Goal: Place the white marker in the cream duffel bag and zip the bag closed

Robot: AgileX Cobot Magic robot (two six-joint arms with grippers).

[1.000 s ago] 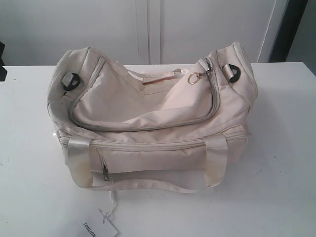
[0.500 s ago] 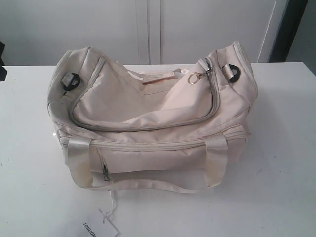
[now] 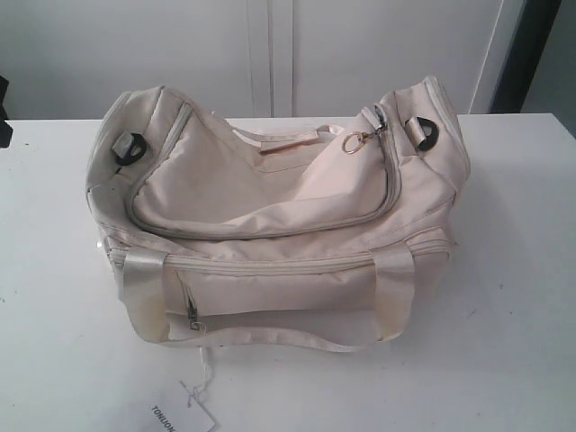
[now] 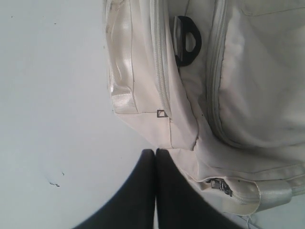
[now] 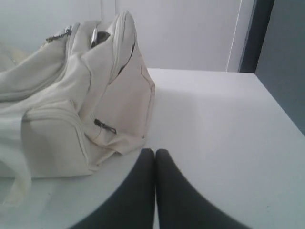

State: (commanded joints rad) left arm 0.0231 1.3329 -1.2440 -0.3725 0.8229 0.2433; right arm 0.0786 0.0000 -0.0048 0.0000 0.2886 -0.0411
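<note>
The cream duffel bag (image 3: 270,225) lies on the white table (image 3: 504,342), its top zipper run round to the gold ring charm (image 3: 354,142) at the right end. The white marker is out of view. My left gripper (image 4: 155,151) is shut and empty, its tips just off the bag's (image 4: 228,86) end near a black D-ring (image 4: 187,45). My right gripper (image 5: 155,151) is shut and empty over the table, just clear of the bag's (image 5: 71,105) other end. Only a bit of my left gripper shows in the exterior view.
A white paper tag (image 3: 184,414) on a string lies on the table in front of the bag. A small zip pull (image 4: 220,186) hangs on the bag's side. A white wall stands behind the table, with a dark strip (image 3: 531,54) at the far right.
</note>
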